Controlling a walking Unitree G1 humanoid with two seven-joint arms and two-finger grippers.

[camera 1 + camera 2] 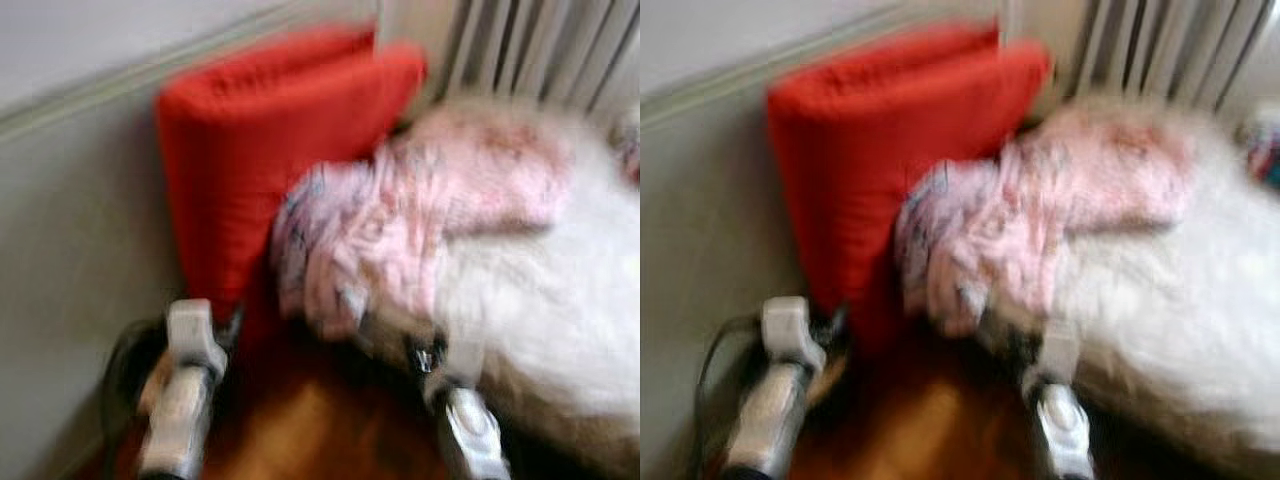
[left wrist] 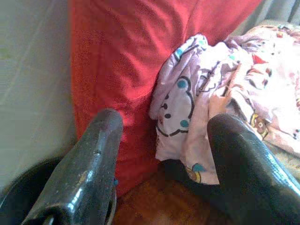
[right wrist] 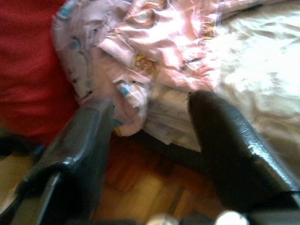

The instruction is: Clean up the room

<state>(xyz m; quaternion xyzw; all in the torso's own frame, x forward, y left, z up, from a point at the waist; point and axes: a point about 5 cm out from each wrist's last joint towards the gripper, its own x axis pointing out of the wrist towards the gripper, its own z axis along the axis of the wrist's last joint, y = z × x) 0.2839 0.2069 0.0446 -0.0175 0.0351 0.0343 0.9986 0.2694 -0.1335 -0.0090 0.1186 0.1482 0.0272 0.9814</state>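
Note:
A pink patterned cloth (image 1: 400, 220) lies crumpled over the near corner of a bed with a white cover (image 1: 560, 300). One end of the cloth hangs down against a big red cushion (image 1: 260, 150) that leans on the wall. My left gripper (image 2: 161, 154) is open, well above the floor, with the red cushion (image 2: 117, 61) and the cloth's hanging end (image 2: 187, 103) just ahead of its fingers. My right gripper (image 3: 150, 140) is open too, close below the cloth (image 3: 154, 42) at the bed's edge. Neither one holds anything.
A grey wall (image 1: 70, 250) runs along the left, with a curtain (image 1: 540, 45) behind the bed. Wooden parquet floor (image 1: 300, 420) lies between my arms. A dark round object (image 1: 125, 365) sits on the floor by my left arm.

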